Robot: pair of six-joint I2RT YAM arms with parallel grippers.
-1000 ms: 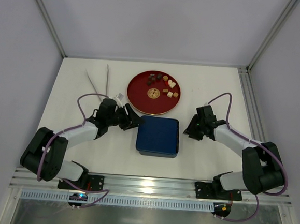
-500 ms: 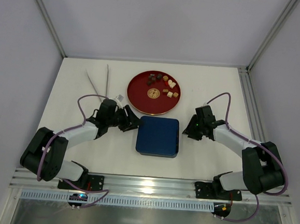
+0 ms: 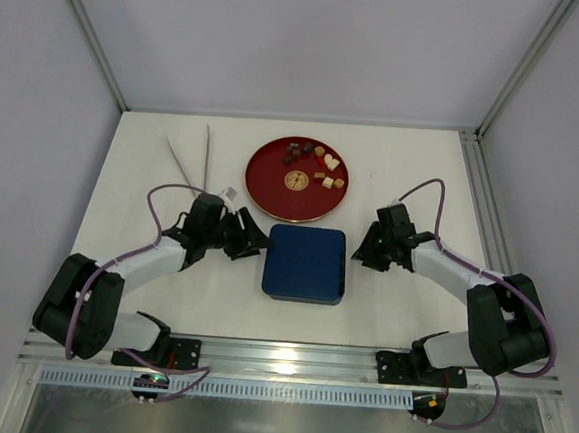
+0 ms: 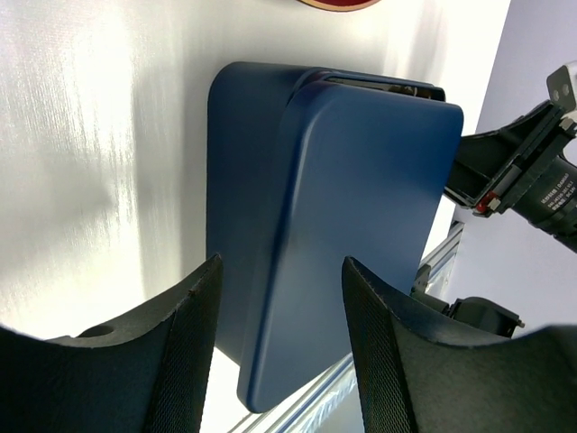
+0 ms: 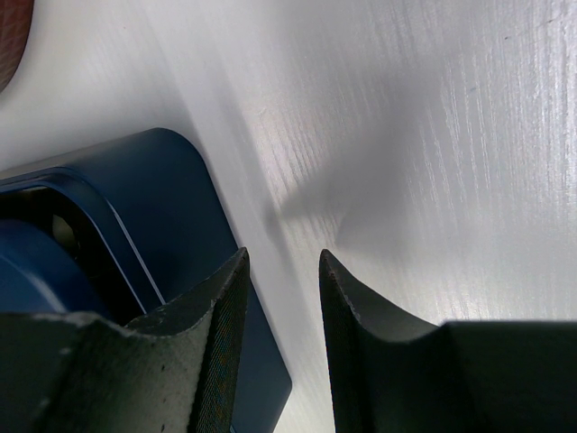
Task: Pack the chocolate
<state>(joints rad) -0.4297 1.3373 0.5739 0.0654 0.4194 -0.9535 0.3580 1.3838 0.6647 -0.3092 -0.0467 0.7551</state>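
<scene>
The chocolate (image 3: 314, 164), several small dark brown, tan and cream sweets, lies on the far part of a red round plate (image 3: 271, 190). A navy blue square lid (image 3: 306, 263) sits on its box in front of the plate. In the left wrist view the lid (image 4: 361, 216) looks shifted and slightly raised at its far corner. My left gripper (image 3: 251, 242) is open and empty just left of the box, with the box's edge between its fingers (image 4: 185, 361). My right gripper (image 3: 364, 250) is open and empty at the box's right side (image 5: 153, 207), low over the table.
Metal tongs (image 3: 192, 159) lie at the back left of the white table. The frame's posts and side walls bound the table. An aluminium rail (image 3: 288, 357) runs along the near edge by the arm bases.
My left gripper has shifted a little towards the near side at the box's left edge. My right gripper has edged slightly towards the box. The lid and plate have not moved.
</scene>
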